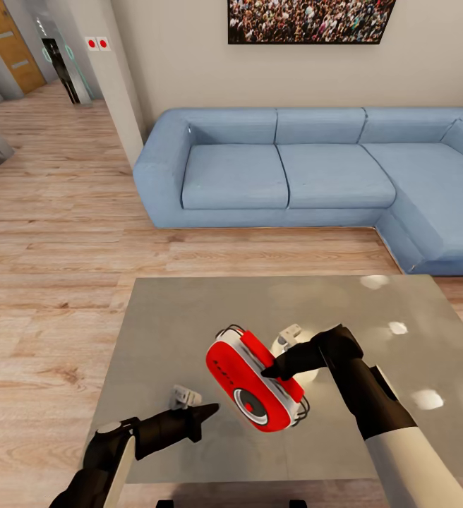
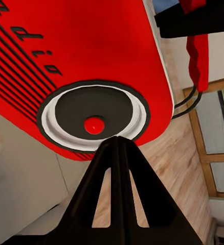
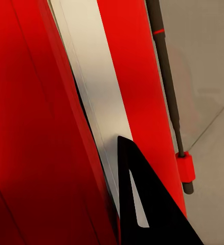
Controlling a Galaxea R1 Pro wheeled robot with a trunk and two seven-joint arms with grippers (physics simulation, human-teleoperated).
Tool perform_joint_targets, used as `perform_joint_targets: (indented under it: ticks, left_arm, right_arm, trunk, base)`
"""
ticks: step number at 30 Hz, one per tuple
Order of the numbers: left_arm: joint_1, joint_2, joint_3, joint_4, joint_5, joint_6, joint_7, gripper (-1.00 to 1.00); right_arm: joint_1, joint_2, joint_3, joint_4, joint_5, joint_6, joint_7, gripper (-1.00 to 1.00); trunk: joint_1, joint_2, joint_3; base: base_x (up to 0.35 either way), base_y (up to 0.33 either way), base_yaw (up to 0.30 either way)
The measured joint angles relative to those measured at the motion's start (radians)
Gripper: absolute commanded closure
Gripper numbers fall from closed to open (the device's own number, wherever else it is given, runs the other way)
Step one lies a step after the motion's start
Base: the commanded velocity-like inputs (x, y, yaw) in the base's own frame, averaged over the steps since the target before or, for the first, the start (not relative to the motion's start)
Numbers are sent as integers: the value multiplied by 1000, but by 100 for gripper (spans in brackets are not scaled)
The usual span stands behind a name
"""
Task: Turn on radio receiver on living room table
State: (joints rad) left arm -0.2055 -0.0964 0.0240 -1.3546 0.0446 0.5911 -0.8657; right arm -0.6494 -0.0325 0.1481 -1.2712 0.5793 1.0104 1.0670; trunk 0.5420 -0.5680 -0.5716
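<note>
Risk first: with the radio receiver (image 1: 260,381) held tilted, apparently lifted off the table (image 1: 175,317), a push from the left gripper (image 1: 207,409) on the dial could twist it out of the hold or knock it down onto the glossy top. Could also miss the small red button and slide off the dark dial ring.

Left gripper: fingers pressed together into one point, aimed at 3 o'clock, tip just short of the dial (image 2: 94,116); from the left wrist, the tip sits just beside the dial's rim, red centre button a little beyond.

Radio: over the table's middle near the front edge, face up and slanted.

Right gripper (image 1: 270,370): reaching in from 3 o'clock, clamped on the radio's upper edge; one finger (image 3: 142,204) lies along the silver trim band, antenna rod off beside it.
</note>
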Motion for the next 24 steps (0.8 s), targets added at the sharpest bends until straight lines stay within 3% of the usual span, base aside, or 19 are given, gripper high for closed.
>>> perform_joint_targets:
  ticks: [11, 16, 20, 24]
  left_arm:
    - [0, -18, -2, 5, -6, -6, 10, 100]
    - [-2, -21, -3, 13, -26, -9, 70, 100]
    - [-49, -21, -3, 105, -30, -12, 84, 100]
    - [-56, -20, -3, 125, -29, -13, 85, 100]
  right_arm:
    - [0, 0, 5, -6, -6, 1, 5, 100]
    - [0, 0, 7, -28, -11, 2, 38, 100]
    - [1, -3, 8, -44, -6, 0, 52, 100]
    - [1, -4, 8, -45, -6, -1, 54, 100]
  trunk:
    - [0, 0, 0]
    - [0, 0, 0]
    - [0, 0, 0]
    - [0, 0, 0]
  base:
    - [0, 0, 0]
    - [0, 0, 0]
    - [0, 0, 0]
    - [0, 0, 0]
